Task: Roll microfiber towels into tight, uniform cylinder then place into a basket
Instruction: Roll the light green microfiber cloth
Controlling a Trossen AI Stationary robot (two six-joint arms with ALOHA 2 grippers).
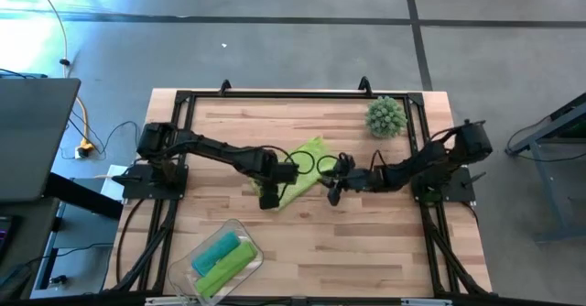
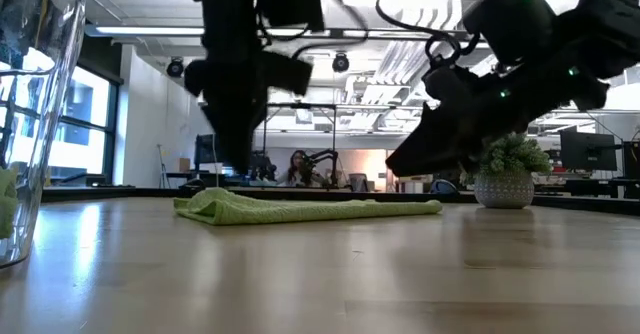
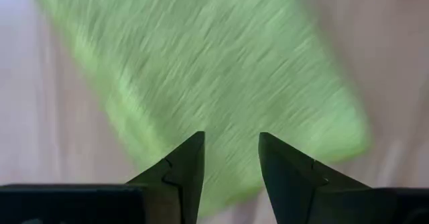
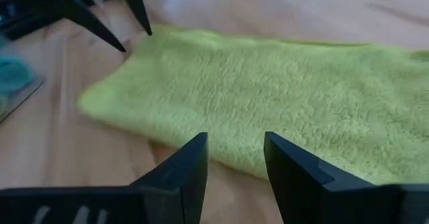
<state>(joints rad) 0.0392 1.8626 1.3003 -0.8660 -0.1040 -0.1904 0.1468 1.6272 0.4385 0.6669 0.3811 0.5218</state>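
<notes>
1. A lime green microfiber towel (image 1: 300, 170) lies folded and flat on the wooden desk (image 1: 366, 242), near the middle, with its long side running diagonally in the high view.
2. The left end effector (image 1: 268, 199) is above the near-left end of this towel. Its two dark fingers (image 3: 181, 174) point down at the green cloth with a narrow gap between them, and nothing is held.
3. In the right wrist view, the left end effector (image 4: 127, 24) shows as two dark pointed tips just at the far corner of the towel (image 4: 281, 110); I cannot tell if the tips touch the cloth.
4. The right end effector (image 1: 333, 194) is low over the desk, just beside the towel's right edge. Its fingers (image 4: 184, 174) are also a little apart, with nothing between them, and they point toward the long edge of the towel.
5. In the low view, the towel (image 2: 300, 209) looks thin and flat, with a thicker fold at its left end.
6. The clear plastic basket (image 1: 240, 229) stands near the front-left corner of the desk, well apart from the flat towel.
7. Inside it lie two rolled towels side by side: a teal blue towel (image 1: 213, 249) and a second lime green towel (image 1: 227, 267).
8. A small spiky green plant (image 1: 385, 116) stands near the far-right corner of the desk.
</notes>
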